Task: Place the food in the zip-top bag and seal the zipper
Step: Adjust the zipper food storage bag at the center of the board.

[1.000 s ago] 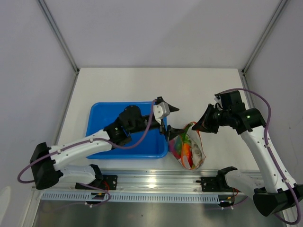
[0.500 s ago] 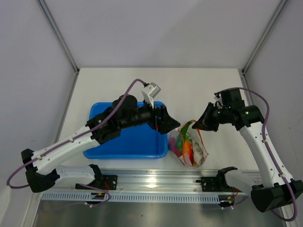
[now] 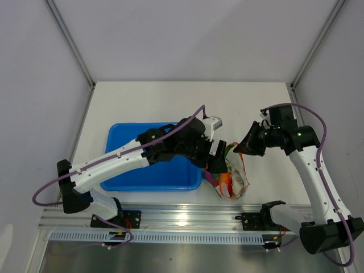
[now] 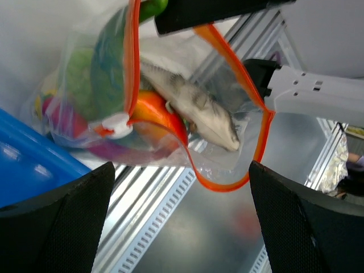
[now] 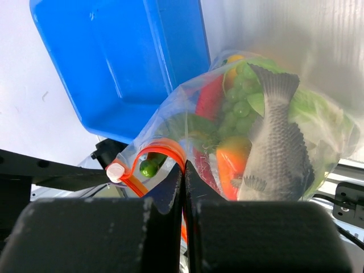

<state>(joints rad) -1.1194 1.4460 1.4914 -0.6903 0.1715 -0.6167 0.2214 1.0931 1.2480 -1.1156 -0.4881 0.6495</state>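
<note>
Two arms meet at one bag, so read across from your left. On the white table [image 3: 170, 102] lies the blue tray [image 3: 165, 177], with the left arm stretched over it toward the right. The left gripper [image 4: 181, 170] has its jaws spread as wide as they go and grips nothing. From its wrist camera you look between the two fingers straight at the mouth of the bag.

Just right of the tray's near right corner, close to the table's front edge, you find the zip-top bag [image 3: 236, 181]. Its zipper [image 4: 259, 128] is unsealed and gapes in an orange loop, with the white slider [image 4: 116, 124] at one end. Through the clear plastic you can pick out the grey fish [image 5: 277, 156], green grapes [image 5: 238, 108], a red chili [image 5: 209, 99] and an orange-red piece [image 5: 233, 165].

Furthest right, the right gripper [image 5: 183, 170] is pinched fully closed on the bag's mouth, the orange strip running between its fingers.
</note>
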